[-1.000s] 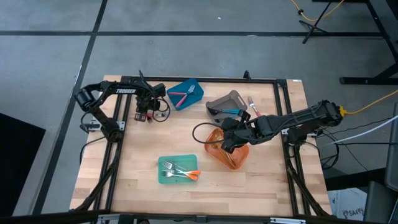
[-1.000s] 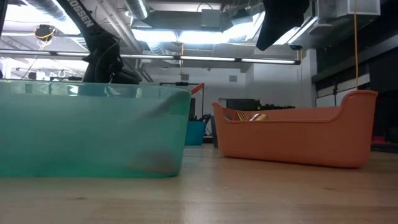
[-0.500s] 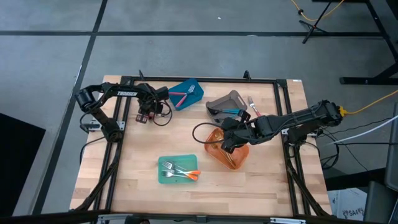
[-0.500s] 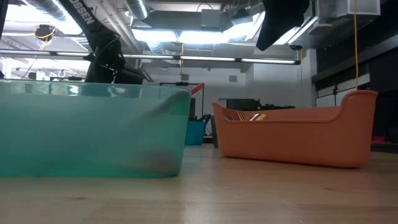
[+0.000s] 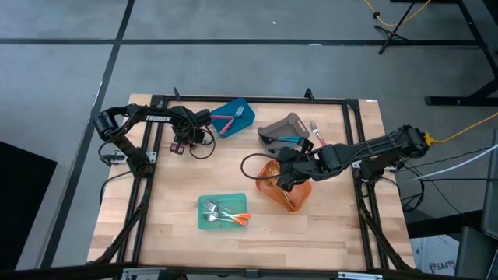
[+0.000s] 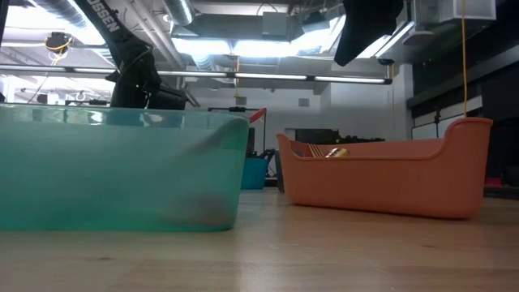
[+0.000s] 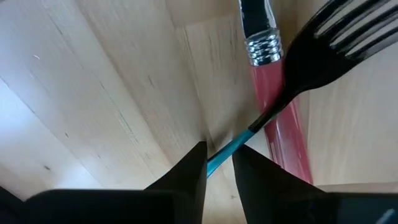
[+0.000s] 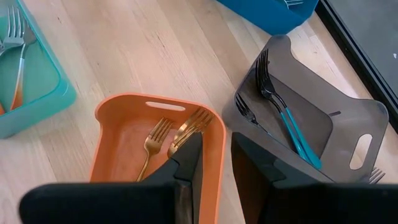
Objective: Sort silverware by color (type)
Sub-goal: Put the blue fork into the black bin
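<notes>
1. Teal bin [image 6: 122,170] sits nearest on the desk [image 5: 179,194]. It is cloudy, see-through plastic with rounded corners. Orange-handled forks [image 5: 229,217] lie flat inside it.
2. Next back is the orange bin [image 8: 118,134], smooth matte plastic with a slot handle, holding thin gold forks [image 8: 152,144]. My right gripper [image 8: 216,148] hangs over its rim. One gold fork runs behind a finger, but those fingers are empty.
3. Beside that is the grey bin [image 8: 373,118], tipped open toward the right arm. Dark-tined forks with slim blue handles [image 8: 292,127] rest in it. I judge the piece I am picking up on the other side belongs there.
4. Farther back, the blue bin [image 5: 233,109] holds pink-handled pieces.
5. Farthest, just beside the blue bin, my left gripper [image 7: 217,155] is closing its fingers on the blue-handled fork [image 7: 323,50]. The fingers are low on the wire-thin handle. The tines reach over a pink-handled utensil [image 7: 280,118], glossy with a ribbed metal collar, lying on the pale wood.
6. To do this well I would lift straight up first, so the tines clear the pink piece. A handle this thin may swivel, so I would carry it slowly across to the grey bin and release low.
</notes>
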